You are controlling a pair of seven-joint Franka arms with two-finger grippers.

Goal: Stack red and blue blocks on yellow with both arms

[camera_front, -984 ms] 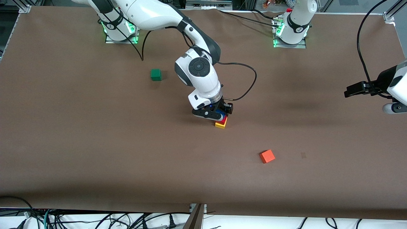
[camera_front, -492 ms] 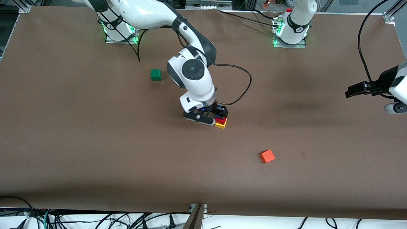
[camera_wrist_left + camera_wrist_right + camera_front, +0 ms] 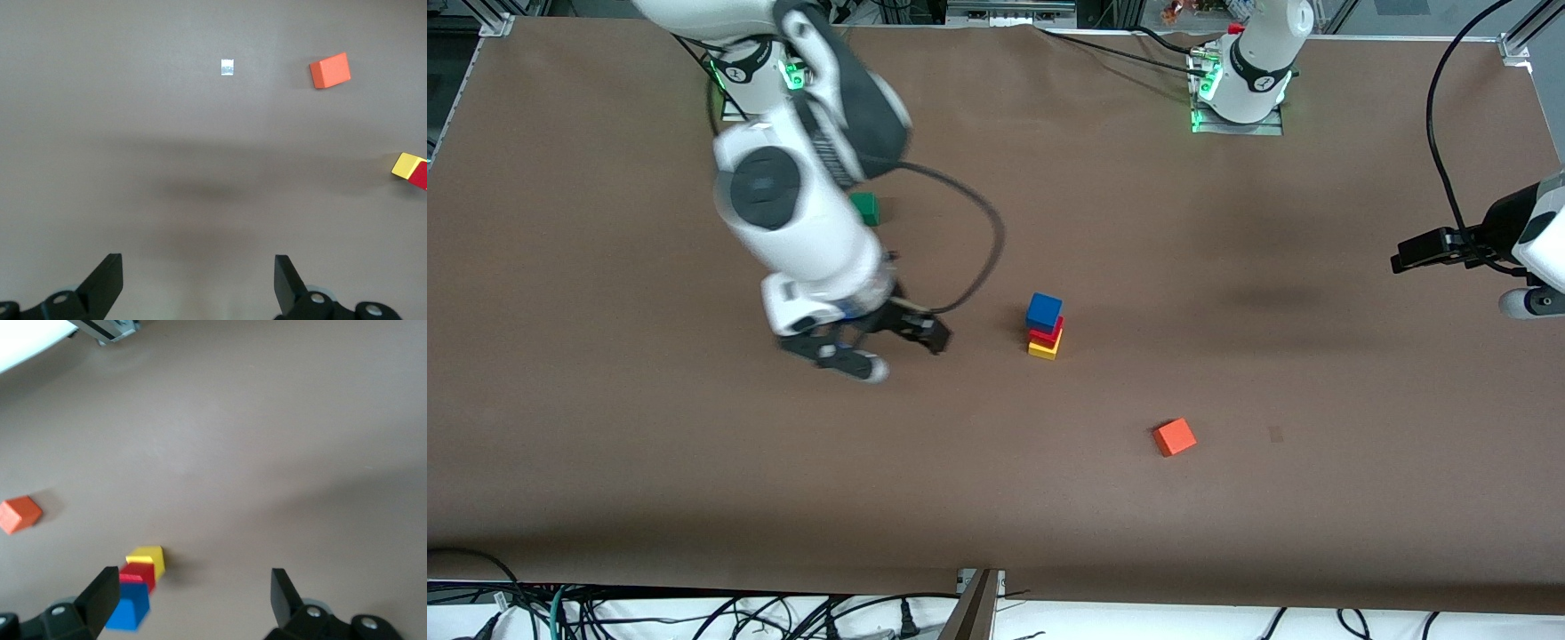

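Three stacked cubes, red block [image 3: 1047, 335] mostly hidden

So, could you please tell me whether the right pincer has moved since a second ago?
Yes. The right pincer, open, has left the blue block stacked on red and yellow and gone toward the right arm's end of the table.

no readable text, labels, brands or numbers anywhere; arms, blocks and surface all unmarked as far as can be made out
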